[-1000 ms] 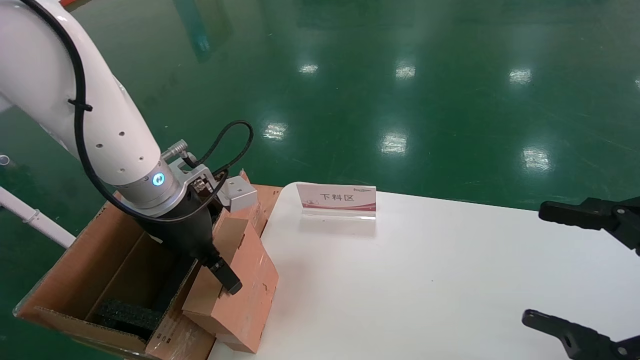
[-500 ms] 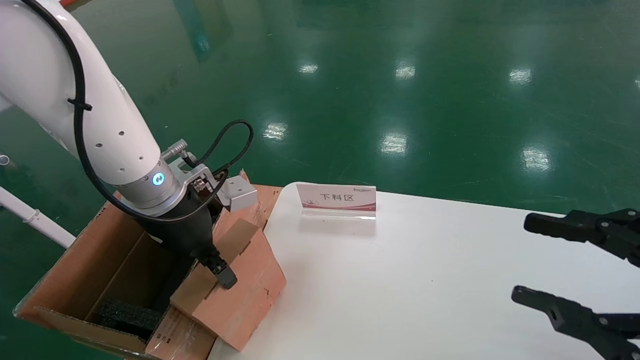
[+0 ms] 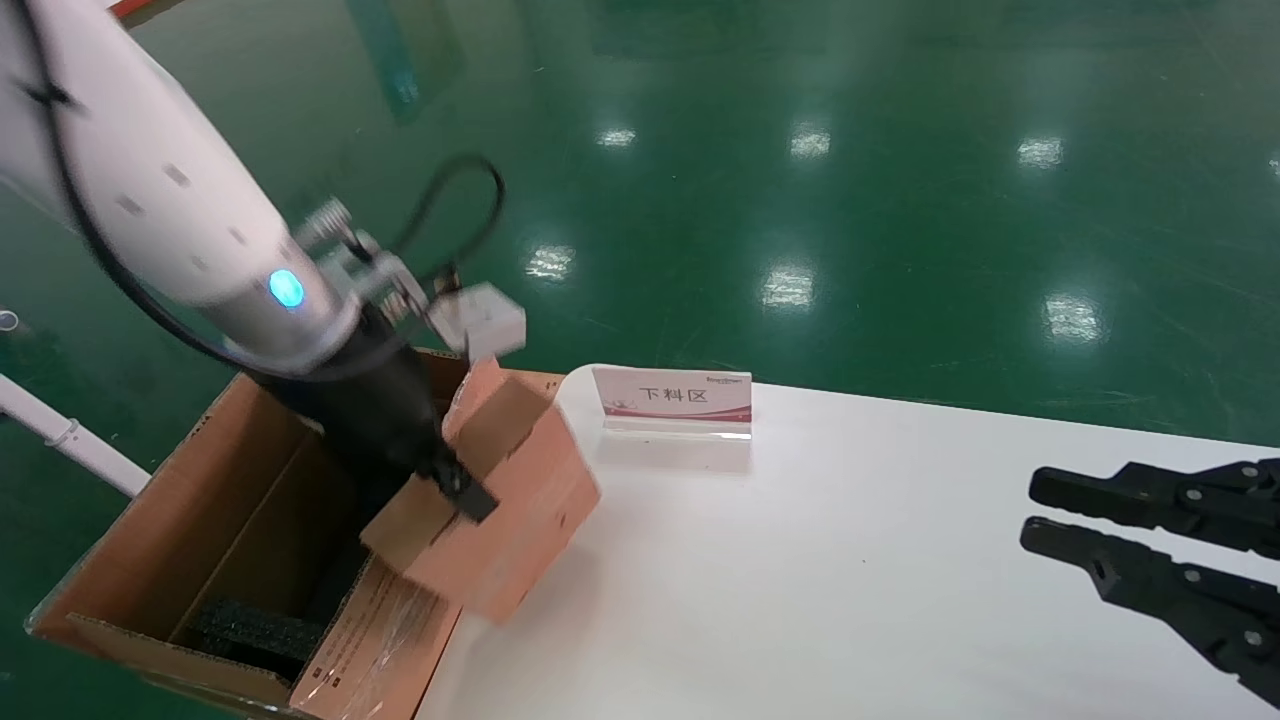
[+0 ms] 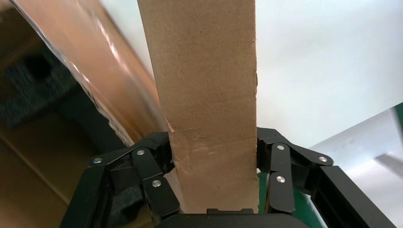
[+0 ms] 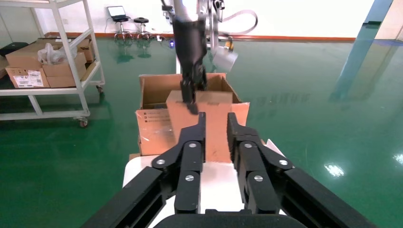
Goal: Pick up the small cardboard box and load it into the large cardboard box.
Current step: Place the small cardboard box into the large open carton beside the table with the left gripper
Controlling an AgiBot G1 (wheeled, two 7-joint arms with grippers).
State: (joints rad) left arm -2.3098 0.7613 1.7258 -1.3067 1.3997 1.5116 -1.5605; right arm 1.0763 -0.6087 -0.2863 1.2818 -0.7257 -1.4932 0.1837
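Small cardboard box (image 3: 495,495) is clamped in my left gripper (image 4: 214,156), one finger on each side of it. Compared with a second ago it's come up off the counter (image 3: 850,560) edge and now hangs tilted in the air, just over the side of the large cardboard box (image 3: 215,520) that meets the counter. So the lift looks still under way to me. My right gripper (image 3: 1040,510) has nearly closed, only a narrow gap left, idle over the counter's far side.
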